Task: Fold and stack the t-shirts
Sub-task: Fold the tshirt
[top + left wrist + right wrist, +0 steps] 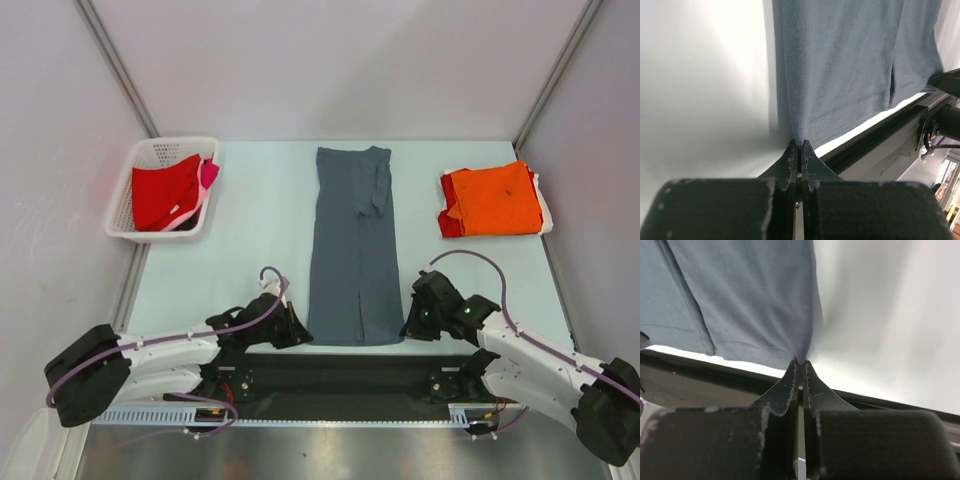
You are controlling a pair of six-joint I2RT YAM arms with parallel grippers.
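Near edge first. The left gripper [800, 145] has its jaws pressed together on the near-left hem corner of the grey t-shirt [352, 250]. The left wrist view shows cloth gathered to a peak right at the tips. The right gripper [801, 362] mirrors it, pinching the near-right hem corner, with fabric puckered into the closed tips in the same way. I judge both pinches real, though how much cloth sits between the pads is hidden.

The grey t-shirt lies flat on the table [250, 240] as a narrow strip with its sleeves already folded in. Its long axis runs straight away from the arms, hem nearest and collar farthest. Each arm is at its own corner, neither nearer than the other.

Key relation: the whole body of the shirt lies beyond the grippers, so the next fold should carry the hem away from me, along that axis, toward the collar. Risk: uneven lift would skew the strip.

Beyond and left of the grey t-shirt, well apart from it, a basket [125, 215] holds a red t-shirt [165, 190] and a pink t-shirt [209, 175]. Beyond and right of it, an orange t-shirt [492, 198] tops the folded stack.
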